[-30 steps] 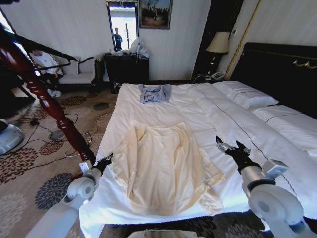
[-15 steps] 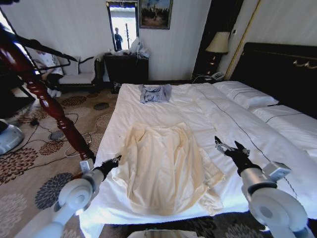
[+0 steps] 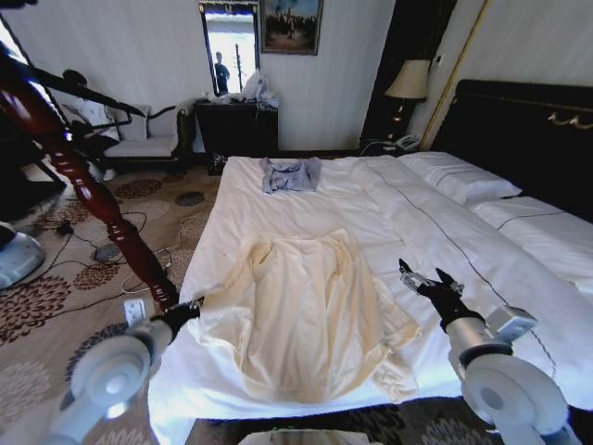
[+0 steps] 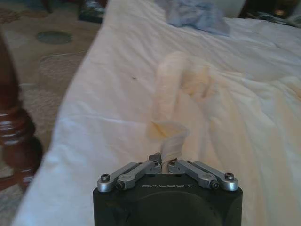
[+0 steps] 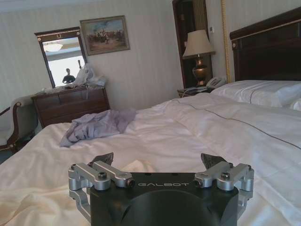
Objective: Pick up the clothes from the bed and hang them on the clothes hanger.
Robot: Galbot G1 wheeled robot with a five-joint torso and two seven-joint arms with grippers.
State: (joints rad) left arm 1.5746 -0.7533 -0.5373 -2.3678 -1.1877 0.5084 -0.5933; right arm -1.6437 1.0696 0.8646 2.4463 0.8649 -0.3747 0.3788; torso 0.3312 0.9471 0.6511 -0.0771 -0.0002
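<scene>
The left claw [image 3: 192, 305] has drawn back toward the bed's [image 3: 306, 199] near left edge since a moment ago, and the top's [image 3: 310, 311] sleeve now stretches out after it. The left wrist view shows that claw pinched shut on the cream sleeve [image 4: 168, 141]. The right claw [image 3: 419, 281] hangs wide open, empty, just beside the top's right side, slightly nearer than before.

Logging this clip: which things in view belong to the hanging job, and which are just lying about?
Job:
- cream top, sleeve pinched in the shut left claw
- bed
- right claw, open over the duvet
- grey-blue garment
- reddish wooden clothes stand

Lying about:
- lamp
- dresser
</scene>
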